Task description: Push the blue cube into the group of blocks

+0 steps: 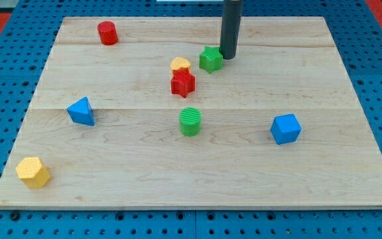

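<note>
The blue cube (285, 128) sits alone at the view's right, below the middle. A loose group lies near the centre: a green star (210, 59), a yellow block (180, 64), a red star (183, 83) and a green cylinder (190, 121). My tip (228, 57) rests on the board just right of the green star, touching or almost touching it, well up and left of the blue cube.
A red cylinder (107, 32) stands at the top left. A blue triangular block (81, 111) lies at the left. A yellow hexagonal block (33, 172) sits near the bottom left corner. The wooden board (350, 186) is ringed by a blue pegboard surface.
</note>
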